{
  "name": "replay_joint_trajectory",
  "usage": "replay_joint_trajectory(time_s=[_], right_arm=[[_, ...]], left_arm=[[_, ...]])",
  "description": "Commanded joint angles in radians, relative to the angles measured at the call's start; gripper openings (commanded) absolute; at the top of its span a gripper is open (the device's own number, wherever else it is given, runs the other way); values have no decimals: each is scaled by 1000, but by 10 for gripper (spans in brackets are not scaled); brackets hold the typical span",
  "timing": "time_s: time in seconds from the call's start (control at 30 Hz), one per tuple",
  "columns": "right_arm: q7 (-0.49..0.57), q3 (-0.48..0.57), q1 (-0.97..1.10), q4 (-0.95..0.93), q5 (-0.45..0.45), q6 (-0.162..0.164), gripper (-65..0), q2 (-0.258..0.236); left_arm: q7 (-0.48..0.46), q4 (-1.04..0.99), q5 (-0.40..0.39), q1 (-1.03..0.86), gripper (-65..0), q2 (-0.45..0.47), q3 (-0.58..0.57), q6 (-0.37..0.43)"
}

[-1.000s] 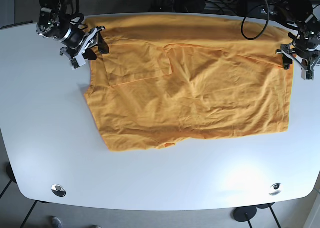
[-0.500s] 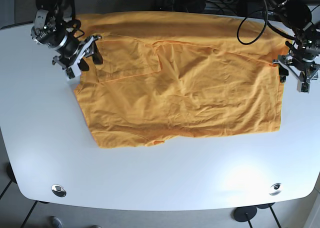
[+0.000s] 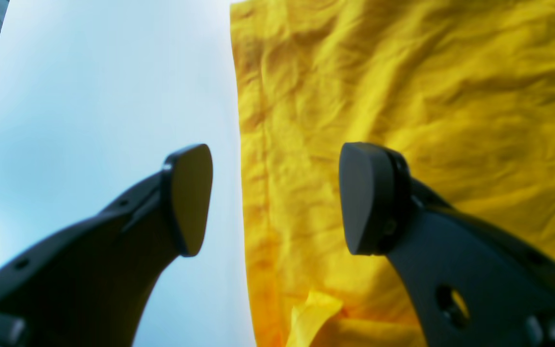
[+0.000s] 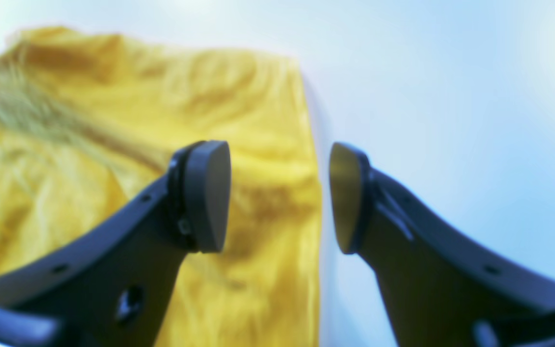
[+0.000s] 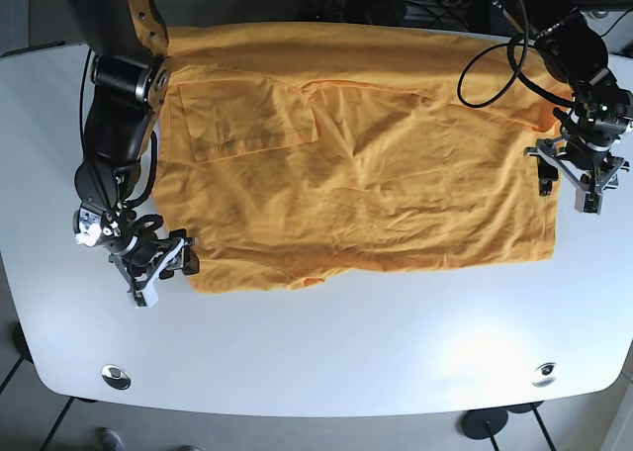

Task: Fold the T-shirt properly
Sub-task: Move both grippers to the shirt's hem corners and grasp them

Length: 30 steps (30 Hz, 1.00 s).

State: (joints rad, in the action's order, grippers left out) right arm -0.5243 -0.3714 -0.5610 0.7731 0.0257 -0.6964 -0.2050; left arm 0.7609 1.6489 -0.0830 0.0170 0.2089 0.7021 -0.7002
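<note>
T-shirt (image 5: 356,164) lies flat on the desk (image 5: 316,352); my left claw (image 3: 272,197) and right claw (image 4: 280,195), both spread, straddle its opposite edges (ready to pinch).

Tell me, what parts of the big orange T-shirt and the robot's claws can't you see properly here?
- Orange T-shirt: its far edge hangs off the white table in the base view.
- Right wrist view: the shirt is blurred, so its folds cannot be read.
- Left wrist view: the open left gripper fills the bottom, hiding the cloth below it.
- Right gripper: small in the base view.
</note>
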Motion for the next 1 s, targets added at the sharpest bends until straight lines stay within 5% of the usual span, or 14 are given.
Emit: replay_joint_trajectory(time_s=[0.03, 0.13, 0.37, 0.53, 0.63, 0.8, 1.0], right_arm=[[79, -1, -60, -97, 7, -2, -330, -32], [157, -1, -67, -202, 3, -2, -330, -32], [163, -1, -21, -202, 9, -2, -350, 12], [165, -7, -8, -202, 9, -2, -620, 14], [165, -4, -8, -202, 9, -2, -621, 14], [160, -4, -4, -165, 10, -2, -621, 26], [161, -8, -4, -162, 10, -2, -621, 34]], left_arm=[[-25, 18, -14, 14, -265, 19, 4, 2], [-25, 18, -14, 18, -265, 24, 9, 2], [-25, -16, -14, 67, -263, 25, 1, 2], [-31, -321, -16, 254, -260, 94, 1, 37], [-74, -554, -16, 372, -260, 139, 1, 124], [-255, -941, -16, 516, -258, 214, -52, 153], [-323, -1096, -22, 565, -258, 235, -213, 153]])
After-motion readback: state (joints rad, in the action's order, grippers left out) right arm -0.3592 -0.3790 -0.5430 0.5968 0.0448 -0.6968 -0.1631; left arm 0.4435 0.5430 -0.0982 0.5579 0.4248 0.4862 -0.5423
